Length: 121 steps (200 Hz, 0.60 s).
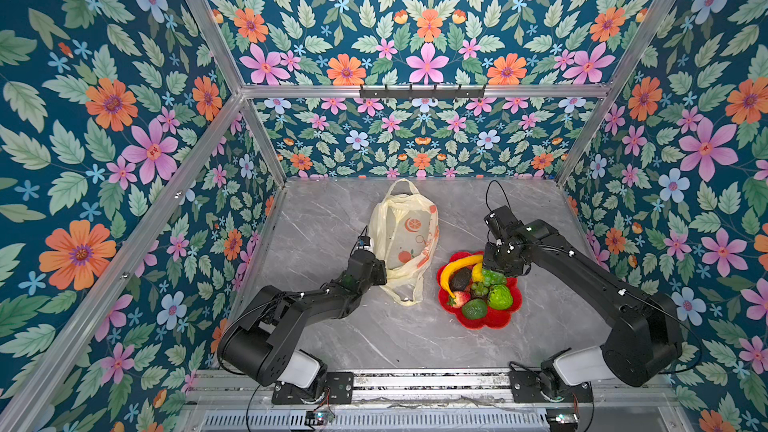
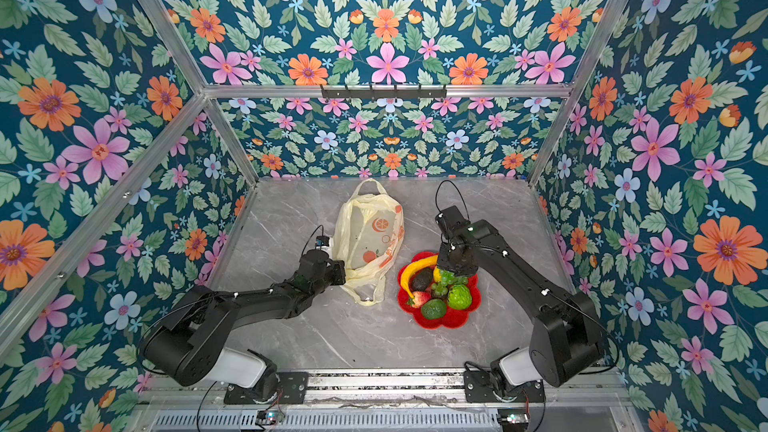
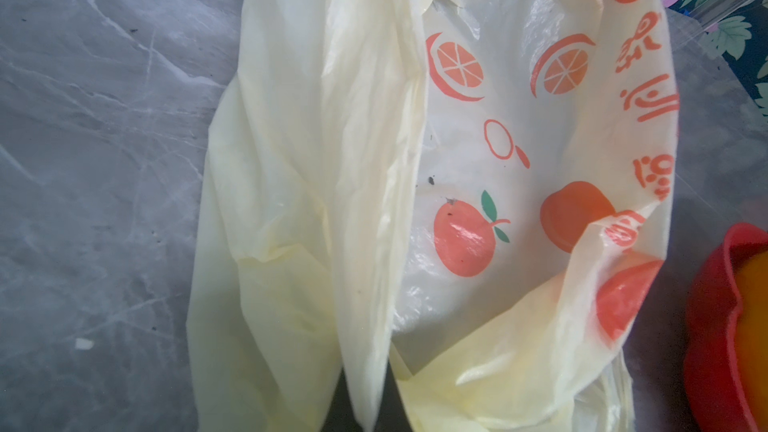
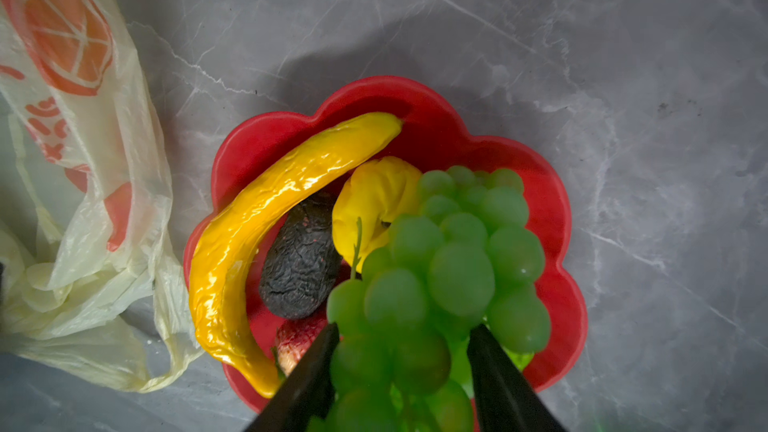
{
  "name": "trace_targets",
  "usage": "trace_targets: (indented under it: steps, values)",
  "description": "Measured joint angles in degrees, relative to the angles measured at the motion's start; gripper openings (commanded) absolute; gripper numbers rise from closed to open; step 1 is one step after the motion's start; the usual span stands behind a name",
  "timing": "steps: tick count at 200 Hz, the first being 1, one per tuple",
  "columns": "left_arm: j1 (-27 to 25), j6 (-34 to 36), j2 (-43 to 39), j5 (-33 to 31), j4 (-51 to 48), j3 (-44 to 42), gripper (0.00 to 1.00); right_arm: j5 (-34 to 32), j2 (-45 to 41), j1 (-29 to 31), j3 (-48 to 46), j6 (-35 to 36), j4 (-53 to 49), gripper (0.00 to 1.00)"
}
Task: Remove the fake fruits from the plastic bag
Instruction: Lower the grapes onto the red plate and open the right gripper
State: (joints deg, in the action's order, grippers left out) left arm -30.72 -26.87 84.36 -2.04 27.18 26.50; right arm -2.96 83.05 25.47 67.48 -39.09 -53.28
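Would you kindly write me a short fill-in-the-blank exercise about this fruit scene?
The banana lies on the red ____.
The right gripper has its jaws either side of the green ____.
The left gripper is shut on the plastic ____.
Missing: plate; grapes; bag.

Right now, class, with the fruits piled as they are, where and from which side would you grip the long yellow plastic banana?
Probably mid-length, across its narrow width, from above: the long yellow plastic banana lies along the rim of the red flower-shaped plate with its middle uncovered.
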Motion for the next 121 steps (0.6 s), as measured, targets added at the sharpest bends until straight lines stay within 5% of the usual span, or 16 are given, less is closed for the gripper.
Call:
trace_targets:
  steps: [121]
  values:
    - [0.0, 0.04, -0.02, -0.48, -0.17, 0.22, 0.0, 2.38, -1.29, 4.79, -1.25, -1.51, -3.58, 0.75]
